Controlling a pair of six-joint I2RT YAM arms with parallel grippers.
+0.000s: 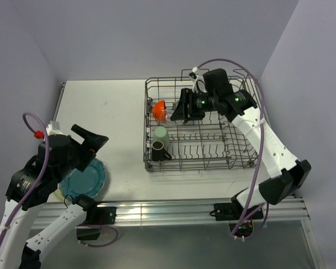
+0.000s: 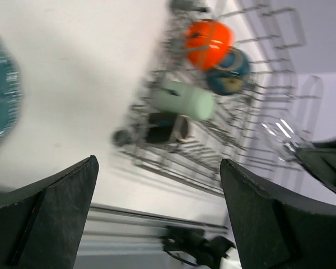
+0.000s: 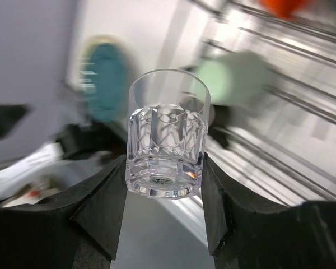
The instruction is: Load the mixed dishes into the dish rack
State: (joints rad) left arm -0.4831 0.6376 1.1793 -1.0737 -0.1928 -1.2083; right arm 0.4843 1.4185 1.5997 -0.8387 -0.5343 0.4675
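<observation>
The grey wire dish rack [image 1: 235, 140] stands right of centre. In its left end are the orange bowl [image 1: 159, 108], the pale green mug [image 1: 161, 135] upside down and the dark brown mug [image 1: 158, 151]. The left wrist view also shows the blue bowl [image 2: 229, 72] beside the orange bowl [image 2: 208, 42]. My right gripper [image 3: 163, 185] is shut on the small clear glass [image 3: 167, 143] and holds it over the rack [image 1: 178, 114]. My left gripper [image 2: 157, 213] is open and empty above the teal scalloped plate [image 1: 85, 180]. The cream plate's edge [image 1: 58, 194] shows under the teal one.
A metal rail [image 1: 173, 210] runs along the table's near edge, with both arm bases on it. Bare white table [image 1: 106, 112] lies between the plates and the rack. Walls close in at the back and both sides.
</observation>
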